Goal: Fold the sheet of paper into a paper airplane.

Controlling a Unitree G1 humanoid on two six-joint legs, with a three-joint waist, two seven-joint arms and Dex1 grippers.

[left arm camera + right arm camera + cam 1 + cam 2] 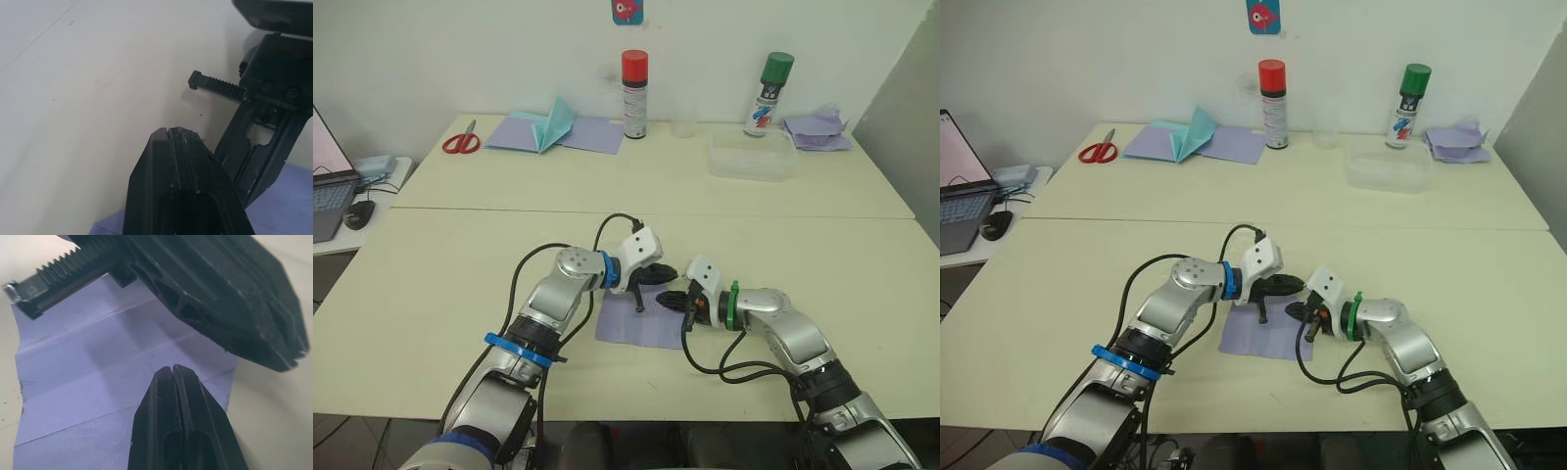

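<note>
I see the creased pale lavender sheet of paper [641, 325] lying flat with one corner folded over, both jaws pressed together: left gripper [651, 275], right gripper [674, 299]; nearly all folding remains.

cream table [460, 294], sheet of paper [651, 328], scissors [462, 141]

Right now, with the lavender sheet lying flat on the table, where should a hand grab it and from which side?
Probably the sheet of paper's near edge, approached from the robot's side. It lies flat and creased on the table, while the left hand and right hand crowd its far edge, so a low pinch under the free edge seems easiest.
</note>
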